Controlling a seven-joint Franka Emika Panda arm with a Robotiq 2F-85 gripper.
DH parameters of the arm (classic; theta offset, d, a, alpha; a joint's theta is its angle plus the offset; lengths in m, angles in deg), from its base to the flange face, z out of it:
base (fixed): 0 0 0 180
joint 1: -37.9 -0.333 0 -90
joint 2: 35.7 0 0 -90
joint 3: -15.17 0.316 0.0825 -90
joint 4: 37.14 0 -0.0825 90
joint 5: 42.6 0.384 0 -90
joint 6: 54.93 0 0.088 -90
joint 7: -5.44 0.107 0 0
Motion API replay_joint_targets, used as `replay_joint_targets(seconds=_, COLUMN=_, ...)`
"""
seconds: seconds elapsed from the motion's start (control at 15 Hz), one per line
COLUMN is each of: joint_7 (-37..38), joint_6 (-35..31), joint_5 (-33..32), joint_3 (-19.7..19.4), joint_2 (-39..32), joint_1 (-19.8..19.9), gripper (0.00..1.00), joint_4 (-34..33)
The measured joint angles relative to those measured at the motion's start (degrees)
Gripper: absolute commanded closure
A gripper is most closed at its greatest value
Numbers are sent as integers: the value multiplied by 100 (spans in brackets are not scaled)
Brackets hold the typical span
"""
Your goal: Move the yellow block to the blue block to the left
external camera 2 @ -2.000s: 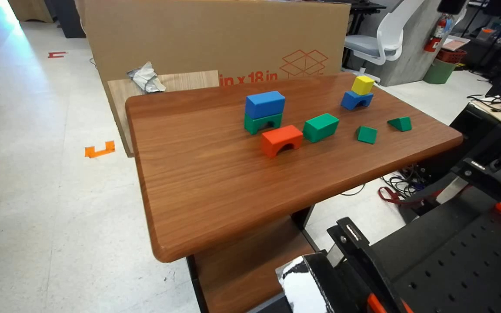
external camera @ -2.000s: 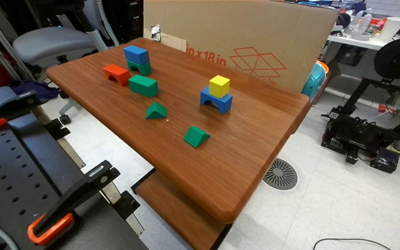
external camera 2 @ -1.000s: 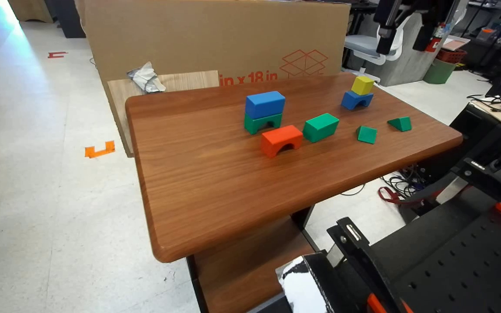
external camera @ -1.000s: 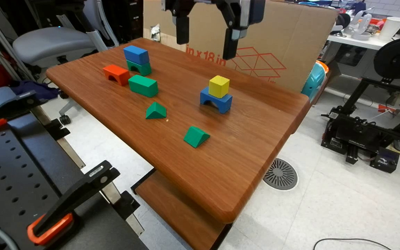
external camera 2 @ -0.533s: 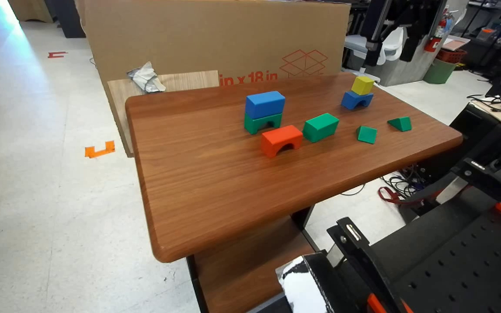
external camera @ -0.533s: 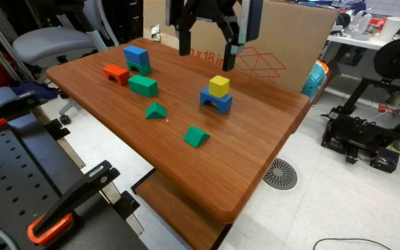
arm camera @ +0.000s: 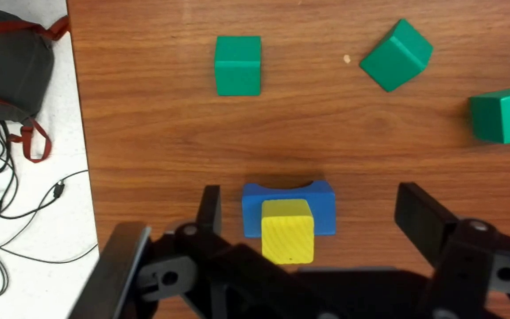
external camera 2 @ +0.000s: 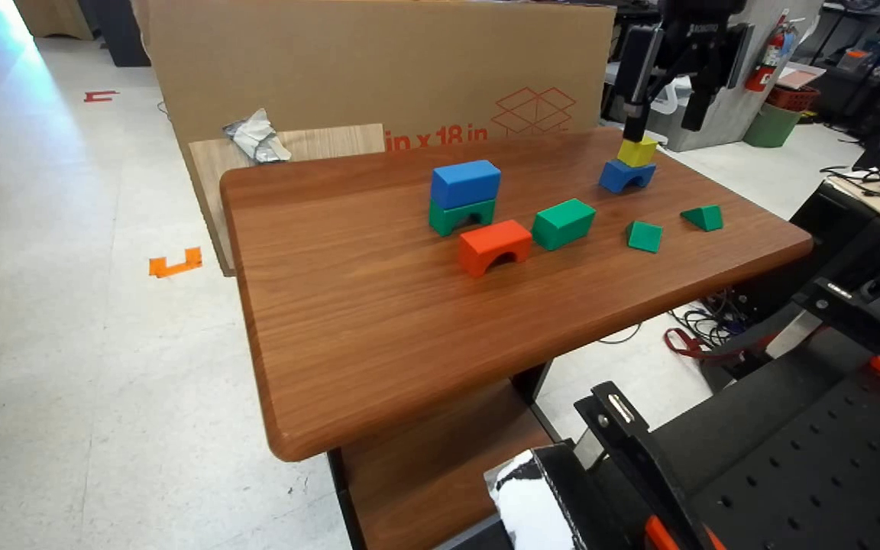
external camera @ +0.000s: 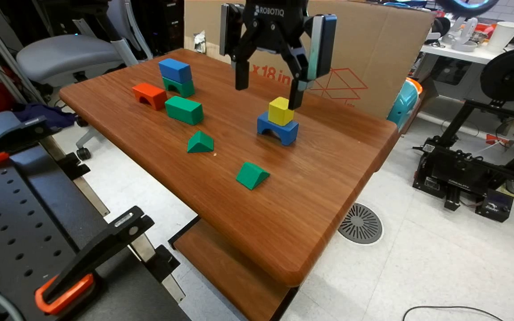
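Observation:
The yellow block (external camera: 280, 112) is a small cube resting on top of a blue arch block (external camera: 289, 133); both also show in the wrist view, where the yellow block (arm camera: 287, 239) lies between the fingers, nearer the left one. My gripper (external camera: 268, 96) is open and empty, just above the yellow block. In an exterior view one fingertip (external camera 2: 633, 131) overlaps the yellow block's top edge (external camera 2: 637, 155); contact cannot be told. The solid blue block (external camera: 175, 70) sits on a green arch (external camera: 185, 88) at the table's far end. It shows in both exterior views (external camera 2: 465, 184) but is outside the wrist view.
A red arch (external camera: 150, 95) and a green rectangular block (external camera: 184, 110) stand close to the blue block's stack. Two green triangular blocks (external camera: 201, 142) (external camera: 252, 175) lie nearer the table's front edge. A large cardboard box (external camera: 350, 44) stands along the table's back edge.
My gripper has come into view from above and lowered towards the yellow block, staying open. The blocks have not moved.

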Motion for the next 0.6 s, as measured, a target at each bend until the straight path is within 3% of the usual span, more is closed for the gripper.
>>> replay_joint_targets(seconds=0.33, joint_7=0, joint_6=2, joint_5=0, joint_3=9, joint_2=-351, joint_1=13, gripper=0, joint_4=-365)
replay_joint_targets(seconds=0.47, joint_7=0, joint_6=5, joint_5=0, joint_3=8, joint_2=-473, joint_1=24, gripper=26, joint_4=-522)
replay_joint_targets(seconds=0.6, joint_7=0, joint_6=14, joint_5=0, joint_3=4, joint_2=-575, joint_1=33, gripper=42, joint_4=-659)
